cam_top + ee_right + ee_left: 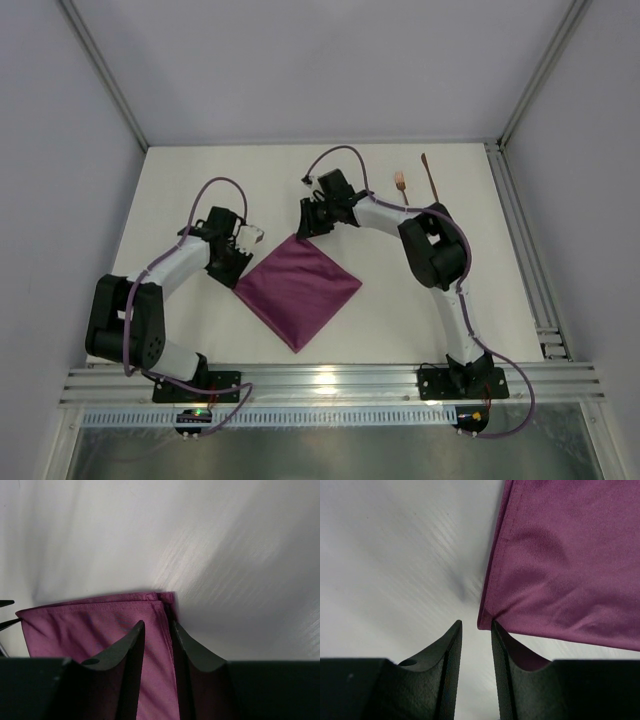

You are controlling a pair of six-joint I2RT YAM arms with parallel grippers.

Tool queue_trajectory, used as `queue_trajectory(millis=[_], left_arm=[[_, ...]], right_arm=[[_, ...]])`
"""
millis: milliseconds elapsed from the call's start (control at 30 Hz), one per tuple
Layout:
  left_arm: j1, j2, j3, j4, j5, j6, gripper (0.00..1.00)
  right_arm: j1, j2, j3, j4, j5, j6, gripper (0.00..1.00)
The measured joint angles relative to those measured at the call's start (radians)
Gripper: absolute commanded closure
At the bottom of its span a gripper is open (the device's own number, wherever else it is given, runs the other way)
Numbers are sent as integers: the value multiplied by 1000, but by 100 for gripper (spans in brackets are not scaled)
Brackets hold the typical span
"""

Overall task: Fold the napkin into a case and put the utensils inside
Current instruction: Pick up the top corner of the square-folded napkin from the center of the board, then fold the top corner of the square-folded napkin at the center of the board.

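Lying as a diamond at the middle of the tabletop (pixel 200 180), the napkin (pixel 298 290) presents one corner to each arm. Its left corner points at the left fingers (pixel 451 650) and its far corner sits under the right fingers (pixel 132 645). The left wrist view shows the left fingers a little apart, with bare tabletop visible through the narrow gap. The cloth's corner sits at the mouth of that gap, against the tip of one finger, and the rest of the cloth lies beyond. They are not pinching anything that can be seen. The right wrist view shows the right fingers equally narrowly parted, standing over the far corner. A stacked, layered edge runs up through the gap, which suggests a fold is already made. No layer appears clamped, though contact beneath the tips is hidden. The fork (pixel 400 184) and knife (pixel 431 176) lie side by side near the far right of the tabletop, well apart from the cloth. Their long axes run roughly near to far, and the right arm is clearly the nearer one. Judgement: folding is the step in hand, since the cloth is not yet a narrow pouch. The next move depends on each pair of fingers closing on its own corner, so both must advance onto the cloth and not beside it.
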Motion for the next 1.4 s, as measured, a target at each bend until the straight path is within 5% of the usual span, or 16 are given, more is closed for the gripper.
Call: queue_trajectory(millis=[500,1133,1400], left_arm=[[2,-1,0,11,-3,0,68],[2,-13,0,11,-16,0,68],[19,-50,0,9,-36,2,68]], right_arm=[[14,-14,-56,65,8,11,96],[58,-194,-199,161,39,-27,96],[128,-335,-418,238,-14,-37,96]])
